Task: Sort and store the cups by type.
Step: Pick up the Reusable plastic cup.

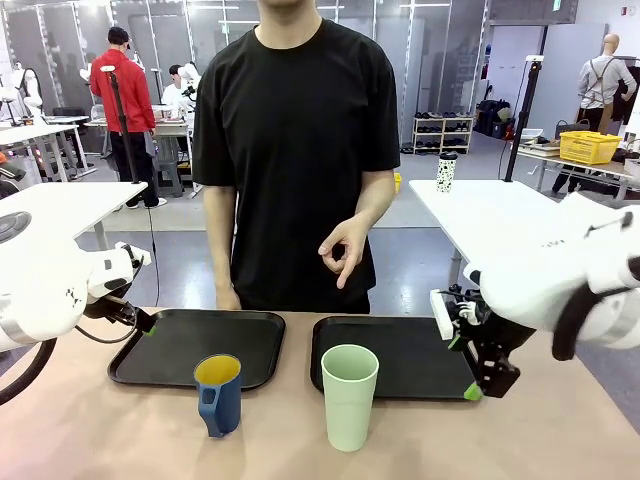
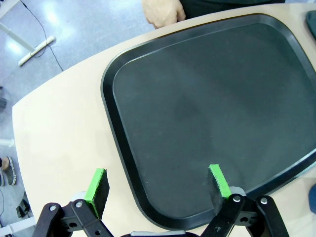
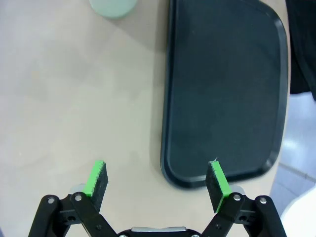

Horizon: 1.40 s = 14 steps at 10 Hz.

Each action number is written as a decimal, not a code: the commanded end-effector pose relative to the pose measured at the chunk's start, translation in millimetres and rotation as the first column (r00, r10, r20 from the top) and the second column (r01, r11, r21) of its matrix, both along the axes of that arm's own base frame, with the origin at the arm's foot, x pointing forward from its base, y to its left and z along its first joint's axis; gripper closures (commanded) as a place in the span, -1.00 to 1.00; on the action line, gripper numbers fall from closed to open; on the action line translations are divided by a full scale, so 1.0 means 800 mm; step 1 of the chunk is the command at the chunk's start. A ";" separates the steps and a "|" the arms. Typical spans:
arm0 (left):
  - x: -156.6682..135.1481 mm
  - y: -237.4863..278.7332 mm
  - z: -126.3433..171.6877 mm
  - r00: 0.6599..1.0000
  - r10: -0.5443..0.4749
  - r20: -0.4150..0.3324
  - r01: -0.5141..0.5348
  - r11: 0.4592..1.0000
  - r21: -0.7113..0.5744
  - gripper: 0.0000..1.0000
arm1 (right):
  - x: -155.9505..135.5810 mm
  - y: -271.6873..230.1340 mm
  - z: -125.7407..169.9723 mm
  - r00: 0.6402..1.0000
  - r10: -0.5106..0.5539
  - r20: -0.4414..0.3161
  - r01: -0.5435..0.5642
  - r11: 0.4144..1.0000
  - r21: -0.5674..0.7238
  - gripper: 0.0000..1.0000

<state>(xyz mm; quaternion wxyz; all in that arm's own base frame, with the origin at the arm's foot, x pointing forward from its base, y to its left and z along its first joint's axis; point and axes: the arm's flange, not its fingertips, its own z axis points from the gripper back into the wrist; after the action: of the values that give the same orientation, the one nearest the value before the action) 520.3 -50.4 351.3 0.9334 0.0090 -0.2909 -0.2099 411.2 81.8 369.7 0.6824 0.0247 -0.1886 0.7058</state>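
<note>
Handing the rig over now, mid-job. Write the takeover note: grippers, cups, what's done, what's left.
Left gripper: open, holding nothing, at the left tray's outer edge.
Right gripper: open, holding nothing, at the right tray's outer edge.
Blue mug: upright on the table, in front of the left tray.
Green tumbler: upright, in front of the right tray.
Done: nothing; neither cup is on a tray yet.
Left: sort and store both cups.

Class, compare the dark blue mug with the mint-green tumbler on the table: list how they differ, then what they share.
The mint-green tumbler is taller than the dark blue mug. The mug has a handle; the tumbler has none. The mug is blue outside, yellow inside; the tumbler is pale green throughout. The mug stands before the left tray, the tumbler before the right tray. Both stand upright on the table.
</note>
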 end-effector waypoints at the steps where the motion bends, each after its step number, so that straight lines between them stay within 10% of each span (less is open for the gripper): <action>1: 0.000 -0.001 0.002 1.000 -0.005 0.002 0.005 1.000 0.006 -1.00 | -0.022 -0.020 -0.047 0.996 0.088 0.015 -0.089 0.979 0.183 -1.00; 7: 0.000 -0.001 0.002 1.000 -0.005 0.002 0.005 1.000 0.006 -1.00 | -0.024 -0.034 -0.095 0.963 0.269 0.033 -0.244 0.807 0.538 -1.00; 14: 0.000 -0.001 0.002 1.000 -0.005 0.002 0.005 1.000 0.006 -1.00 | -0.009 -0.004 -0.155 0.968 0.252 0.002 -0.168 0.640 0.750 -1.00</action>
<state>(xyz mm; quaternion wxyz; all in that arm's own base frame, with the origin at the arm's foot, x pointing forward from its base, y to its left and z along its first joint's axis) 520.3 -50.5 351.2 0.9334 0.0090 -0.2908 -0.2099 403.0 80.2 279.8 0.5466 0.3551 -0.3978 0.6456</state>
